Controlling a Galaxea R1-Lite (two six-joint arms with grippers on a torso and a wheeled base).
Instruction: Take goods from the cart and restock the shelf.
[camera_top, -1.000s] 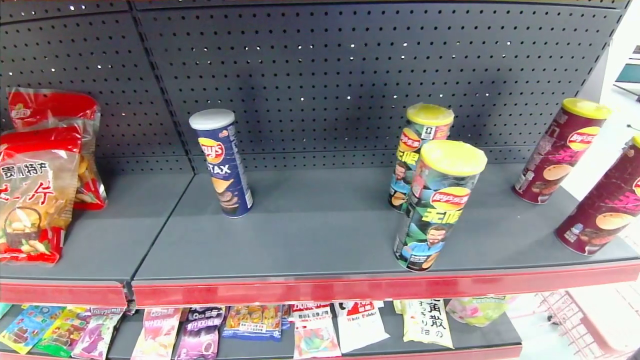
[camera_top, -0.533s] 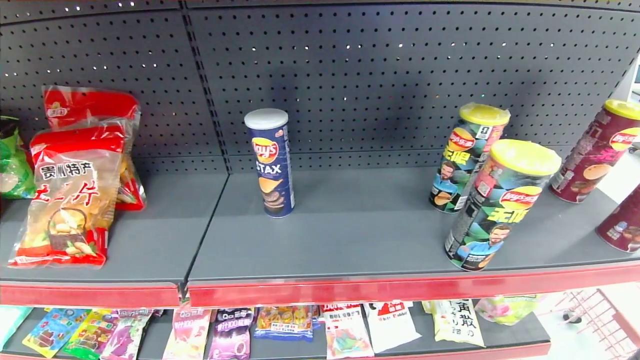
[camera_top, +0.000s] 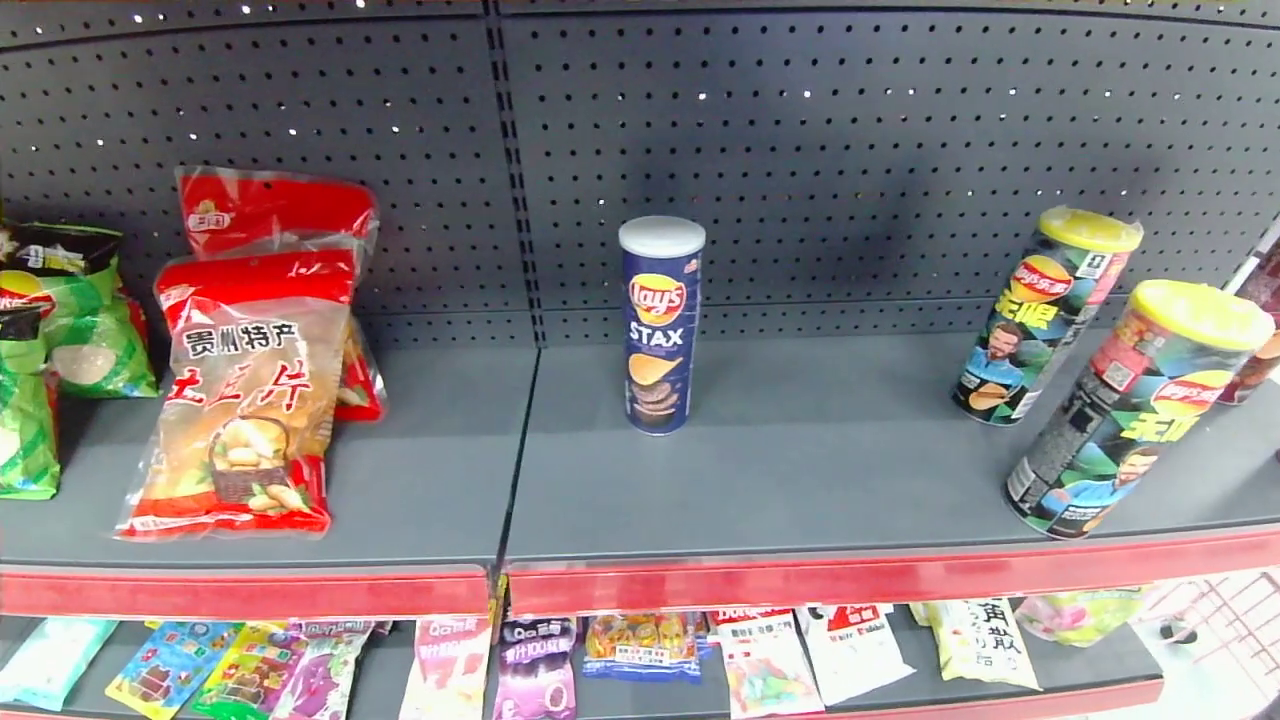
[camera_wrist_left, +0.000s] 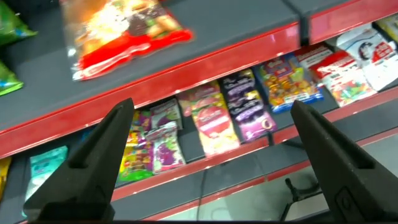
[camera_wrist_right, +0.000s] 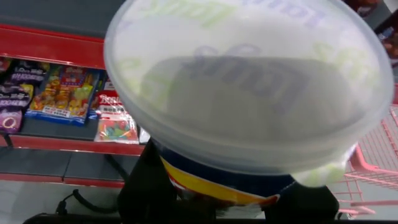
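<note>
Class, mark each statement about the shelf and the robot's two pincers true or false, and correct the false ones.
1. The blue can stands upright on the shelf. True.
2. The left pincer holds a snack bag. False: it is open and empty.
3. The right pincer grips a clear-lidded can. True.
4. The red bags sit to the right of the blue can. False: they sit to its left.
5. Two yellow-lidded cans stand to the right of the blue can. True.
</note>
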